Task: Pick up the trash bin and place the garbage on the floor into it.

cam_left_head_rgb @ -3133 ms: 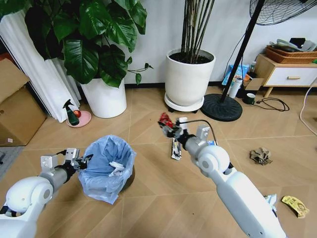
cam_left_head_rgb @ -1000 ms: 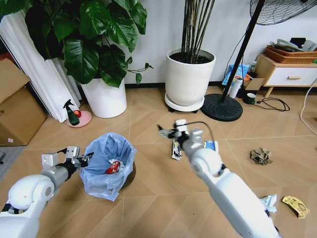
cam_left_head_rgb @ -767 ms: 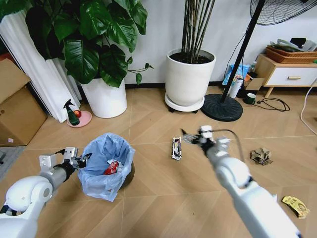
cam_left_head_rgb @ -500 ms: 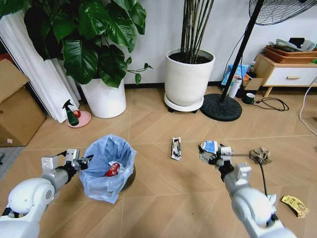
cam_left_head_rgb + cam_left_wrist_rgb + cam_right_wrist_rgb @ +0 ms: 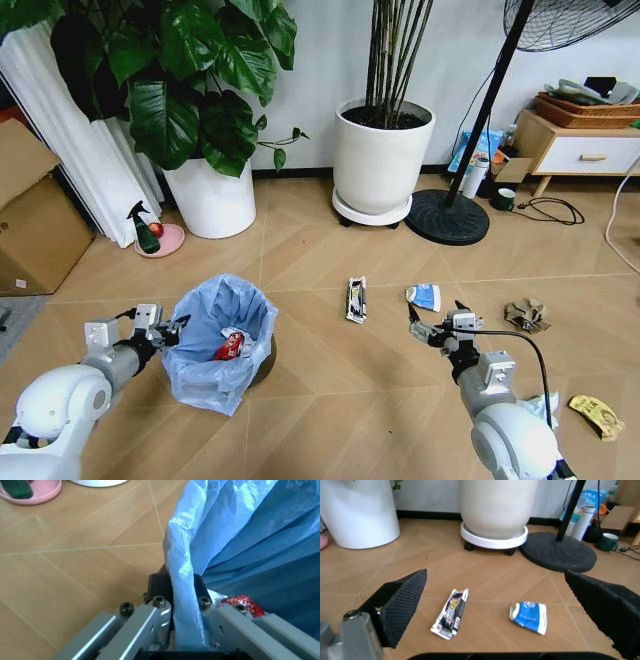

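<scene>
Left arm: stretched low, left gripper [image 5: 170,328] pinching the rim of the small round dark trash bin with crinkly light blue liner [image 5: 222,340] [image 5: 240,536].
Right arm: forward over the herringbone wooden floor [image 5: 330,400] – right gripper [image 5: 436,322] spread wide, holding nothing.
Hidden: bin wall mostly behind the liner.
Bin contents: crushed red can [image 5: 229,346], white scrap.
Floor: blue wrapper [image 5: 528,617] and black-white wrapper [image 5: 450,613] just beyond the right gripper – crumpled brown paper [image 5: 526,314] further right.

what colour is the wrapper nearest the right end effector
Blue with some white, the wrapper lying on the floor; clearest in the right wrist view.
</scene>
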`<state>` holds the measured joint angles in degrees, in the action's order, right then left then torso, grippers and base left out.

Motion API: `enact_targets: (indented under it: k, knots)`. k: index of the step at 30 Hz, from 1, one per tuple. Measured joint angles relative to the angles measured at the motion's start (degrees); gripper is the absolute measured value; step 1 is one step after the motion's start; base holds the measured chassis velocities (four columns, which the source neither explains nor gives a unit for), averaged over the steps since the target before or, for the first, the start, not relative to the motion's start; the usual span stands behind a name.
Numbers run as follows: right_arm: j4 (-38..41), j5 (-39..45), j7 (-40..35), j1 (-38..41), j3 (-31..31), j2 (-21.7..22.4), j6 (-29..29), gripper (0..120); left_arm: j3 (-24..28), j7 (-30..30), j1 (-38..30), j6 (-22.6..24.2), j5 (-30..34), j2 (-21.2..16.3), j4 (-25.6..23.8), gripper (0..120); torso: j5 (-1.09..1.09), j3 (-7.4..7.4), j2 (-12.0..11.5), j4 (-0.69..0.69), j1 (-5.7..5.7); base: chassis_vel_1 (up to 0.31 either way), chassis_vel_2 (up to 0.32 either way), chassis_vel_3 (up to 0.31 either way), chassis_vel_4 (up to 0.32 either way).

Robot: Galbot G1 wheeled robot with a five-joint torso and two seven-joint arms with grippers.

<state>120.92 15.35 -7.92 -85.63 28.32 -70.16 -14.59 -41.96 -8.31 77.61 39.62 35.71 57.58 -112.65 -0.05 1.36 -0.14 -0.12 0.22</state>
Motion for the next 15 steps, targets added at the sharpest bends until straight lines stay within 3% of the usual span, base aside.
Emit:
enact_targets:
  k: [15]
  knots:
    - [-0.6,-0.1,-0.1,-0.1,-0.7,-0.3,-0.3,100,-0.1,-0.5,-0.4,-0.2,-0.1,0.1,0.5,0,0.00,0.02,0.0,-0.02,0.02,-0.105,0.094,0.107,-0.111]
